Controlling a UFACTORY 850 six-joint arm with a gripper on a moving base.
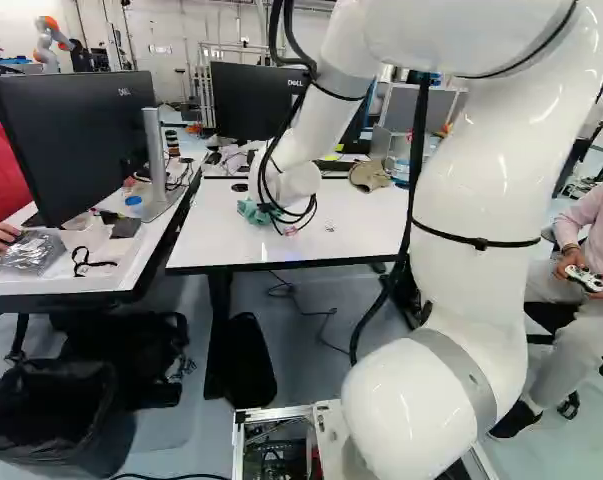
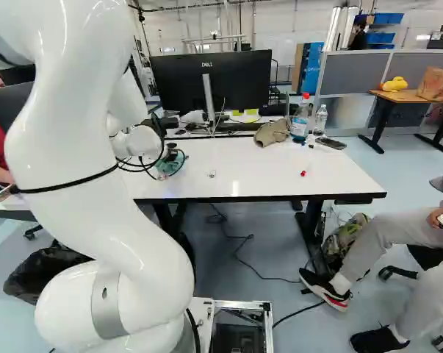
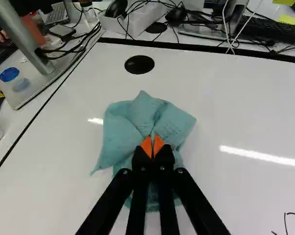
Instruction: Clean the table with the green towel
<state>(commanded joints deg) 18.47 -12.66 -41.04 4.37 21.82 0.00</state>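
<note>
Green towel, near the black spot, is pinched in the gripper's closed fingers; hard rubbing might tug it loose.

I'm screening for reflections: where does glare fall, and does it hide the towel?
Wrist view: long streak on the table at one side of the towel, short one at the other, neither across the cloth; right base view: bright patch on the table; left base view: highlights on the arm.
</note>
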